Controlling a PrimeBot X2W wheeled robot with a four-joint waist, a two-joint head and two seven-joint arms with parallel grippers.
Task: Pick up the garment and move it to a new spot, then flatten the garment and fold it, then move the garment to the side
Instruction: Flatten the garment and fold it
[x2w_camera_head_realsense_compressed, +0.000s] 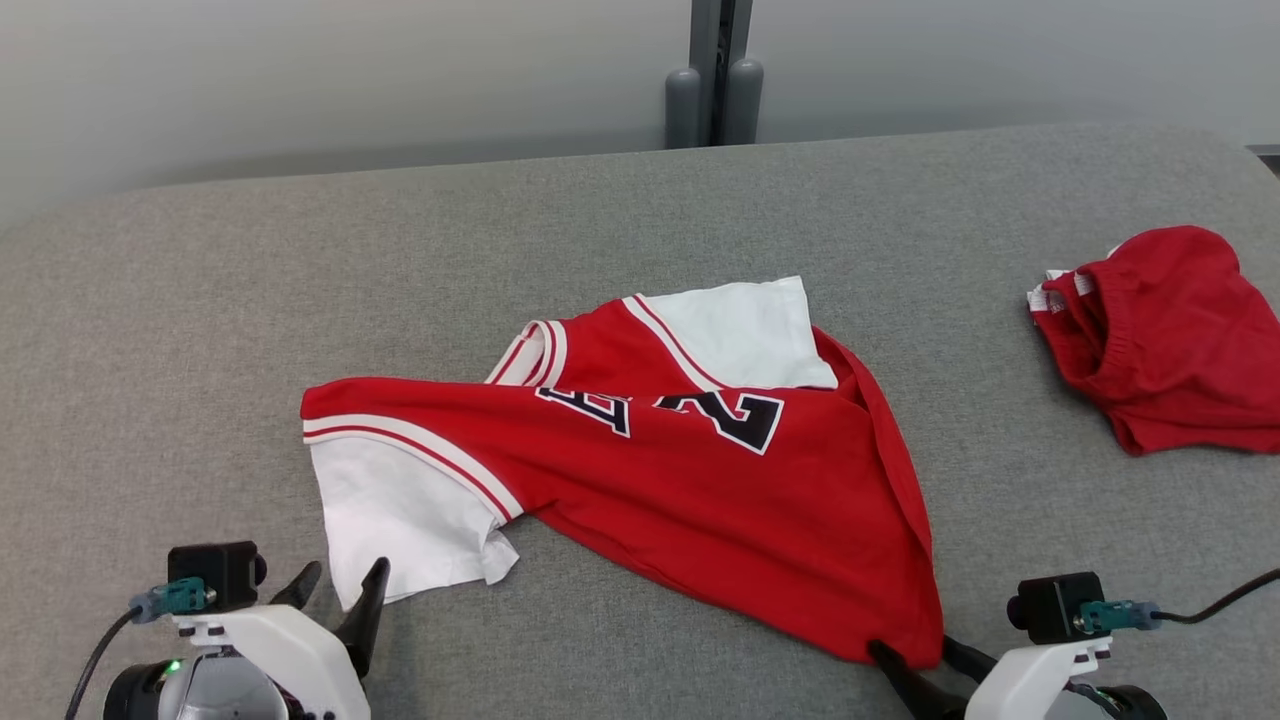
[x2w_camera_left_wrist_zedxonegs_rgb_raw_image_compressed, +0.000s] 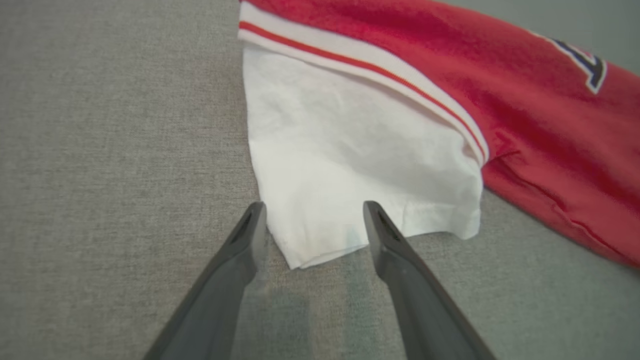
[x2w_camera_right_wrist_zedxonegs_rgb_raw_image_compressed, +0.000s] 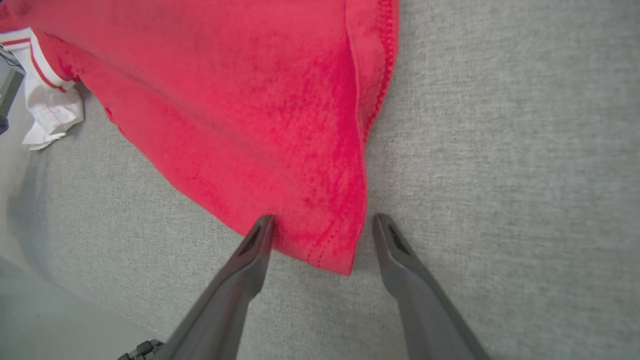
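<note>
**Desk:** What have you got in front of you, biggest first?

**Operator:** I see a grey cloth-covered counter (x2w_camera_head_realsense_compressed: 200, 330) across nearly the whole head view. On it, around the middle, is the red jersey (x2w_camera_head_realsense_compressed: 700, 500). It lies rumpled and askew, not flat. Its body runs down towards my right side and tapers to a corner at the near edge.

**Desk:** Anything else on there?

**Operator:** A pair of red shorts (x2w_camera_head_realsense_compressed: 1170, 340) is bunched up at my far right, well apart from the jersey. Its waistband is puckered and I can see a bit of white trim at its left edge.

**Desk:** Details on the jersey?

**Operator:** It has two white sleeves with red-and-white striped bands. The near sleeve (x2w_camera_head_realsense_compressed: 400, 520) is spread towards my left arm, and the far sleeve (x2w_camera_head_realsense_compressed: 740, 335) lies at the back. Black characters (x2w_camera_head_realsense_compressed: 720, 415) edged in white run across the chest, partly creased under.

**Desk:** And your arms?

**Operator:** The left pincer (x2w_camera_head_realsense_compressed: 345, 572) is at the lower left with its fingers spread wide. In its wrist view, the bottom corner of the near sleeve lies between the two fingertips, and nothing is gripped. The right pincer (x2w_camera_head_realsense_compressed: 912, 648) is at the lower right, also spread wide. The jersey's red hem corner (x2w_camera_right_wrist_zedxonegs_rgb_raw_image_compressed: 330, 250) sits between its fingertips, still lying on the counter. I can't tell whether either set of fingers actually touches the cloth.

**Desk:** Background?

**Operator:** There's a pale wall, with a grey post (x2w_camera_head_realsense_compressed: 715, 70) behind the counter's far edge.
</note>
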